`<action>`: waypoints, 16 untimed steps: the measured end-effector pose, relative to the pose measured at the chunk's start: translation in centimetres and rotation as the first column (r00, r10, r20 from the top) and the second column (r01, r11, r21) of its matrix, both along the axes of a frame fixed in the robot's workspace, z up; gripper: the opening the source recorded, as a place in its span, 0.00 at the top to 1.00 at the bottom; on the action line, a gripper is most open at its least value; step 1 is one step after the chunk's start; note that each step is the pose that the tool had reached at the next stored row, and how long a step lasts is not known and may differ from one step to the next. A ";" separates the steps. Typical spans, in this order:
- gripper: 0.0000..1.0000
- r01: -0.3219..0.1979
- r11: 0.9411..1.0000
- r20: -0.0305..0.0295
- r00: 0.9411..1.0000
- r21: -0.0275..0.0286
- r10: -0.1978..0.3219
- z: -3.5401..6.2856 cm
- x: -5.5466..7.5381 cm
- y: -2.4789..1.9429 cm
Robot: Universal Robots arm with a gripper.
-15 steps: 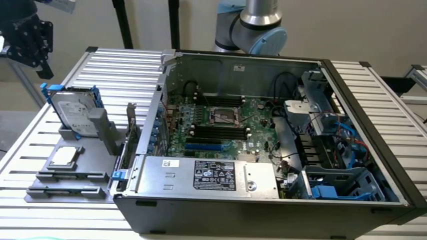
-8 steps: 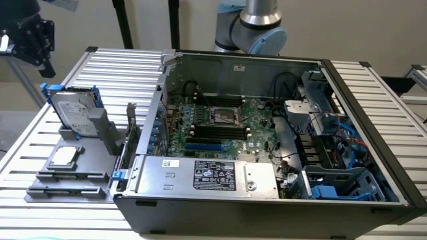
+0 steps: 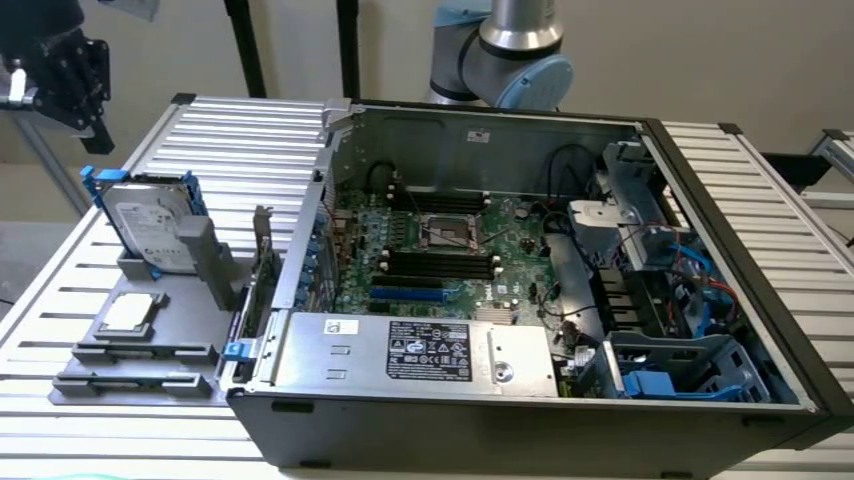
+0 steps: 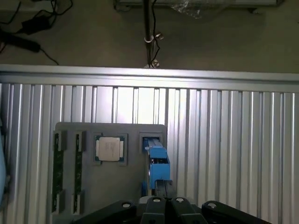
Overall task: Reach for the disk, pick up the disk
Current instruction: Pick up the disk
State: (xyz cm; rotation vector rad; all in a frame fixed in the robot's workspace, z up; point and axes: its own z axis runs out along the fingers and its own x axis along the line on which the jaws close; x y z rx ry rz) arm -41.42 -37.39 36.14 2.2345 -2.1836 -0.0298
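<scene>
One disk (image 3: 150,228) stands on edge in a grey holder (image 3: 187,330) on the slatted tabletop (image 3: 54,290). It sits at the exterior view's left, beside the open computer case (image 3: 534,420). The end effector (image 3: 91,128) hangs above the disk, well apart from it.

Seen from the wrist, the disk (image 4: 158,161) shows edge-on, roughly in line with the end effector (image 4: 162,187). Whether the end effector is apart or together I cannot tell. A square chip (image 4: 110,149) lies just beside the disk.

The risk, as I judge it, is a descent slightly off that thin blue-framed edge, which could tip the disk in its slot or strike the chip.
</scene>
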 end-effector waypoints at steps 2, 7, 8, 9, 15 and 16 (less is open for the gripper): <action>0.88 0.000 1.000 0.000 1.000 0.000 0.000 -0.01 0.0 0.00; 0.64 0.000 1.000 0.000 1.000 0.000 0.000 -0.29 -0.1 0.00; 0.58 0.000 1.000 0.000 1.000 0.000 0.000 -0.39 -0.1 0.00; 0.58 0.000 1.000 0.000 1.000 0.000 0.000 -0.50 -0.1 0.00; 0.40 0.000 1.000 0.000 1.000 0.000 0.000 -1.49 -0.1 0.00; 0.40 0.000 1.000 0.000 1.000 0.000 0.000 -1.68 -0.1 0.00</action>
